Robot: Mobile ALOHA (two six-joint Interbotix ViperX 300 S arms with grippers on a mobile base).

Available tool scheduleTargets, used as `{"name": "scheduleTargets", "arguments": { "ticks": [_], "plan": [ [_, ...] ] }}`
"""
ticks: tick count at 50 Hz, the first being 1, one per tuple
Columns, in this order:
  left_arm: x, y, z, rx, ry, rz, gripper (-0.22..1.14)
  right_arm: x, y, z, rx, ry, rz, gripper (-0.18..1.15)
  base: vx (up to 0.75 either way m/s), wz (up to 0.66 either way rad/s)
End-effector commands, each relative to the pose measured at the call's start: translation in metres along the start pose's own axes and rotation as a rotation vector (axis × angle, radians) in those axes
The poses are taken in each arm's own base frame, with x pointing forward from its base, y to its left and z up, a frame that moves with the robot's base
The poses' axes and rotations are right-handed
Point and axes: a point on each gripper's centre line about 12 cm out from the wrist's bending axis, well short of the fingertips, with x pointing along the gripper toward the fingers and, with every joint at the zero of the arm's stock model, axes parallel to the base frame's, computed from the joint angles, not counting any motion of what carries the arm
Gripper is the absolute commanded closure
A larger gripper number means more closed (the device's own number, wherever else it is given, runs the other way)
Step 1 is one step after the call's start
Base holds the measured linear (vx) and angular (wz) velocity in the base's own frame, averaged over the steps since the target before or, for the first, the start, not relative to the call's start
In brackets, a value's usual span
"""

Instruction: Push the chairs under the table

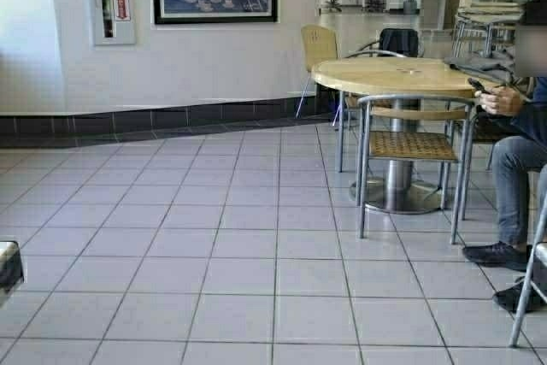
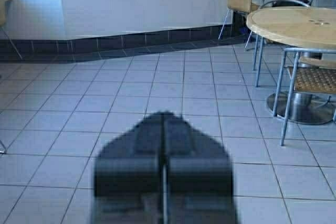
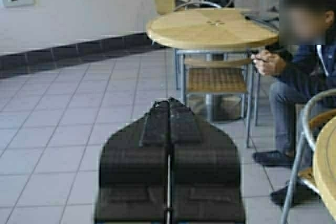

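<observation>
Currently in transit, no pushing yet | left gripper [image 2: 164,169] and right gripper [image 3: 169,163] point level forward, high over the tiled floor [image 1: 214,262], jaws clenched on nothing, seemingly tucked for driving | one tan chair [image 1: 318,47] stands by the far wall behind the round table [image 1: 402,76] | long worktop out of view | seated person [image 1: 517,143] on the right.

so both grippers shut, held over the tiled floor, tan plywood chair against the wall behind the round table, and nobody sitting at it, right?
Not quite: a person sits at the round table, as the right wrist view shows. The rest holds.
</observation>
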Motion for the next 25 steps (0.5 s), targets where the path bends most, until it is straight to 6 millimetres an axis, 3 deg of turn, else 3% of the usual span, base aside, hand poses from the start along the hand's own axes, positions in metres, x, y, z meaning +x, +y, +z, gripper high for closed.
{"name": "scheduleTargets", "arguments": {
  "ticks": [1,18,25],
  "plan": [
    [0.001,-0.002,0.000,-0.002,0.003,-0.009,0.93,0.000,0.002,0.003,0.022,-0.008,0.008,0.96,0.00,0.00],
    [-0.002,-0.002,0.002,-0.002,-0.015,-0.009,0.89,-0.026,0.001,0.007,0.021,-0.089,0.009,0.93,0.02,-0.01],
    [-0.006,-0.002,0.008,-0.004,-0.044,-0.009,0.89,-0.028,0.001,0.010,0.021,-0.103,0.007,0.93,0.09,-0.03]
  ]
}}
